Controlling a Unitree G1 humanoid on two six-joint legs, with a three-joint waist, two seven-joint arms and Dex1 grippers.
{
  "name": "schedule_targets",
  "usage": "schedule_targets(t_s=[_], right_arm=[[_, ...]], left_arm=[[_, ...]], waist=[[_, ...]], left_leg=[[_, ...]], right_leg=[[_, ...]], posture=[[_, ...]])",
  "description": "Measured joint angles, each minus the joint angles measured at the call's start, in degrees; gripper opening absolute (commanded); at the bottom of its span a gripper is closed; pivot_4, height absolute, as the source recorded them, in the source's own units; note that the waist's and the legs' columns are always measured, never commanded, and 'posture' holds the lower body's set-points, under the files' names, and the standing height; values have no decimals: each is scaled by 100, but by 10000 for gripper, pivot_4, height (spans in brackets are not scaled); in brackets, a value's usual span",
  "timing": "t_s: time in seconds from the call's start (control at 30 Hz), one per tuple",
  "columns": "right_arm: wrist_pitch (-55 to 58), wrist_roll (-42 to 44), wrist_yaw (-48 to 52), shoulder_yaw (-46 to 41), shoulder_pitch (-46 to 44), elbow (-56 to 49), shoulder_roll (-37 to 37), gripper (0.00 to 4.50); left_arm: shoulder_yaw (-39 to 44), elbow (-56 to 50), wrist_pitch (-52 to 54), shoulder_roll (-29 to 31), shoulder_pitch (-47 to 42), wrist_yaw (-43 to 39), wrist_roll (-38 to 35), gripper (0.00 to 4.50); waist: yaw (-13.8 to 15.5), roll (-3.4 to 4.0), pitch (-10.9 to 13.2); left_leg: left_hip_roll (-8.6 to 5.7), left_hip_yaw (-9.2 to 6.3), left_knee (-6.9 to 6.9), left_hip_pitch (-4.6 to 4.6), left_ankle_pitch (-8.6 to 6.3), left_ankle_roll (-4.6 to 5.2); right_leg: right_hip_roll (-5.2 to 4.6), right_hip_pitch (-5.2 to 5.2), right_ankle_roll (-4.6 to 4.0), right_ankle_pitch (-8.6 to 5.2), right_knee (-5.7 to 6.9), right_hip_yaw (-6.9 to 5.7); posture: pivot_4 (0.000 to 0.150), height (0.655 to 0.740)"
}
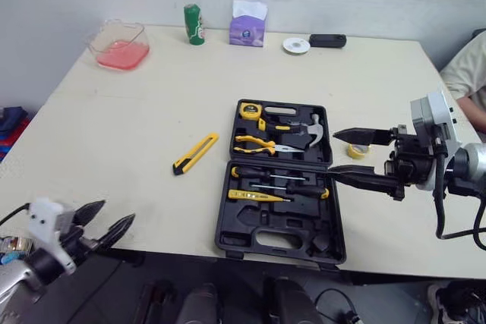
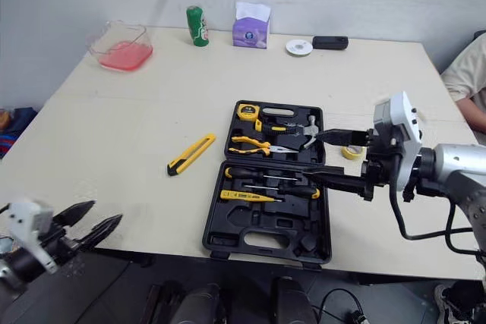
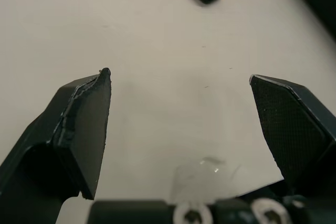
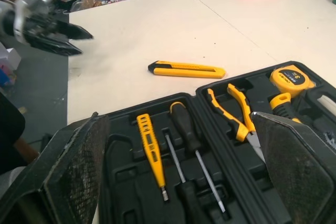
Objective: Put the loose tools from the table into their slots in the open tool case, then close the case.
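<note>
**Both grippers open; utility knife loose beside the open case**

Right gripper (image 1: 332,155) hangs over the right edge of the open tool case (image 1: 250,225), its two black fingers spread wide and pointing towards the robot's left. One finger reaches in by the hammer (image 1: 307,133) in the far half. The other lies above the screwdrivers (image 1: 269,176) in the near half; whether it touches them cannot be told. Left gripper (image 1: 118,211) is at the near left corner of the table (image 1: 114,127), its fingers also parted and holding nothing.

The far half of the case also holds a tape measure (image 1: 250,110) and yellow-handled pliers (image 1: 258,143). A yellow tester (image 1: 254,196) lies just below the screwdrivers, and nearer moulded recesses are bare black plastic. A yellow tape roll (image 1: 357,150) sits on the table just beside the case's right side, seen between the right gripper's fingers.

Along the far edge stand a clear container of pink liquid (image 1: 120,45), a green can (image 1: 194,23), a purple tissue box (image 1: 248,28), a white disc (image 1: 296,45) and a small black block (image 1: 327,40). A person's sleeve (image 1: 463,73) shows at the right edge.

The utility knife (image 1: 195,153), yellow and black, lies flat and slanted on the table just left of the case, level with its hinge. It is well apart from the left gripper, with bare tabletop between them. The case lies between the knife and the right gripper.
</note>
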Motion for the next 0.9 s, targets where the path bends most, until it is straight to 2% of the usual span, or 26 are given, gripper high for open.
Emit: schedule_targets(t_s=[0.1, 0.23, 0.33, 0.5, 0.57, 0.7, 0.9], right_arm=[[-90, -165, 82, 213, -163, 213, 82, 45000], [-144, -350, 131, 344, -183, 274, 126, 45000], [-189, -386, 101, 334, -137, 210, 188, 45000], [-119, -334, -215, 184, 163, -294, 280, 45000], [-69, -291, -384, 84, 336, -527, 305, 45000], [59, -134, -791, -71, 670, -943, 449, 45000], [146, -4, -1150, -121, 769, -1280, 505, 45000]], left_arm=[[-45, -112, 37, 196, -41, 65, -2, 44437], [-507, -123, 331, 835, -626, 119, -2, 44437], [-1171, 20, 590, 1409, -1458, 164, 80, 44437], [-2577, 805, 1247, 1829, -3153, 318, 344, 44437], [-3146, 1101, 1415, 1850, -3697, 335, 499, 44437], [-3901, 2100, 1651, 1512, -4795, 439, 763, 44437], [-4848, 3008, 1446, 1383, -5481, 148, 1343, 44437]], waist=[[-7, 1, 0], [-7, 4, 1], [-21, 7, 2], [-24, 12, 4], [-40, 12, 4], [-10, 8, 6], [-10, 7, 7]], left_leg=[[-8, 5, -30, -3, 14, 1], [-11, 2, -48, -3, 27, -8], [-12, 0, -54, -2, 39, -23], [-13, -1, -61, -6, 55, -50], [-14, 6, -63, -5, 55, -50], [-15, 8, -58, -8, 59, -47], [-17, 16, -58, -6, 61, -47]], right_leg=[[-14, 0, 1, 1, -10, -12], [-18, -1, 6, 4, -15, -22], [-17, 0, 9, 5, -15, -24], [-15, -2, 15, 8, -13, -30], [-15, -3, 18, 10, -14, -31], [-13, -3, 25, 13, -11, -37], [-8, -4, 28, 15, 0, -35]], posture=[[1500, 7400], [1500, 7400], [1500, 7400], [1500, 7400], [1500, 7400], [1500, 7400], [1500, 7400]])
